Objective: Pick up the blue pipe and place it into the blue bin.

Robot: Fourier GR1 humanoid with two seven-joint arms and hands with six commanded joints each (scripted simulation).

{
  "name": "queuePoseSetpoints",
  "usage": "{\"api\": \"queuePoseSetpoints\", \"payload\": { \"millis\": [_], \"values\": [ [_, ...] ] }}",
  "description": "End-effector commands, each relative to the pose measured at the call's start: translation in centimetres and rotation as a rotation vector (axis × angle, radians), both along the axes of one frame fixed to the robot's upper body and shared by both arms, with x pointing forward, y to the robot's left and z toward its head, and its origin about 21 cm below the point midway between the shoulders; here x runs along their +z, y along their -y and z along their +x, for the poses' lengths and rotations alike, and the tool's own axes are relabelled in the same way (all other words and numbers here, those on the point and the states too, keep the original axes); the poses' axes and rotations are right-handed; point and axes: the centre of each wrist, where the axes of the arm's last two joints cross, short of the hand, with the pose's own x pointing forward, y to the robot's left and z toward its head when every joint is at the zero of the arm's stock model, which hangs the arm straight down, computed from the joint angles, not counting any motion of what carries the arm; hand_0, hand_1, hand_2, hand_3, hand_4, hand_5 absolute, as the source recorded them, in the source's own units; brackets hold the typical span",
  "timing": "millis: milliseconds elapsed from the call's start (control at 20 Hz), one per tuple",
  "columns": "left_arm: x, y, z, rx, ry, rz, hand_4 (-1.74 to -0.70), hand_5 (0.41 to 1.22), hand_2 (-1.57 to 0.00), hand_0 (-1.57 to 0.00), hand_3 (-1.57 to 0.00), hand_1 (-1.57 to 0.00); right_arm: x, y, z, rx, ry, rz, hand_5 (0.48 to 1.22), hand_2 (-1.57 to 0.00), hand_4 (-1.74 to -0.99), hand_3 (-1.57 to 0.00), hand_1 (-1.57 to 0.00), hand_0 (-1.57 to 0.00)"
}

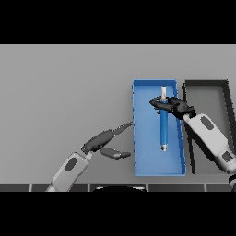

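The blue pipe (163, 131), blue along its lower part and white at its far end, is stretched lengthwise in the blue bin (147, 156). My right hand (175, 107) reaches in from the right over the bin. Its fingers are curled round the pipe's upper part, near where the blue meets the white. I cannot tell whether the pipe rests on the bin floor or hangs just above it. My left hand (99, 140) is open with straight fingers on the table, just left of the blue bin, and holds nothing.
A dark grey bin (207, 92) stands directly to the right of the blue bin, and my right forearm crosses over its near left part. Bare grey table (64, 87) stretches to the left and far side.
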Motion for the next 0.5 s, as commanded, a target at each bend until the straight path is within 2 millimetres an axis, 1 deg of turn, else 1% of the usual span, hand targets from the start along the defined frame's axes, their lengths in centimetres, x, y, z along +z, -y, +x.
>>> {"api": "queuePoseSetpoints", "payload": {
  "millis": [0,50,100,150,300,350,400,450],
  "values": [
    [-0.3,-0.3,0.0,0.0,0.005,-0.002,-0.89,0.453,0.0,0.0,0.0,0.0,-0.3,0.3,-0.1,0.02,0.012,-0.045,0.924,-0.19,-1.165,-0.15,-0.19,-0.22],
    [0.0,0.0,0.2,-0.001,0.004,-0.001,-0.9,0.451,0.0,0.0,0.0,0.0,-0.6,-0.2,0.0,0.049,0.026,-0.08,0.887,-0.15,-1.149,-0.12,-0.16,-0.17],
    [-0.1,-0.1,0.1,0.0,0.003,-0.001,-0.9,0.45,0.0,0.0,0.0,0.0,-0.9,-0.5,-0.2,0.063,0.041,-0.083,0.857,-0.12,-1.131,-0.1,-0.12,-0.14],
    [-0.1,-0.2,0.2,0.0,0.003,0.001,-0.9,0.45,0.0,0.0,0.0,0.0,-1.4,-0.5,-0.3,0.063,0.059,-0.098,0.821,-0.09,-1.125,-0.08,-0.1,-0.11],
    [-0.1,0.1,0.2,-0.004,-0.003,-0.003,-0.91,0.457,0.0,0.0,0.0,0.0,-1.6,-0.4,0.3,0.044,0.073,-0.118,0.738,-0.05,-1.124,-0.04,-0.05,-0.06],
    [-0.2,-0.1,0.0,-0.006,-0.005,-0.019,-0.91,0.458,0.0,0.0,0.0,0.0,-1.8,-0.4,0.3,0.04,0.074,-0.137,0.717,-0.04,-1.124,-0.03,-0.04,-0.04],
    [0.0,0.1,0.0,-0.009,-0.002,-0.02,-0.91,0.459,0.0,0.0,0.0,0.0,-1.4,-0.5,0.1,0.04,0.085,-0.127,0.705,-0.03,-1.122,-0.02,-0.03,-0.04],
    [-0.2,-0.1,0.1,0.003,-0.008,-0.007,-0.91,0.46,0.0,0.0,0.0,0.0,-1.4,-0.3,0.3,0.037,0.087,-0.105,0.702,-0.02,-1.12,-0.02,-0.03,-0.03]
  ]
}}
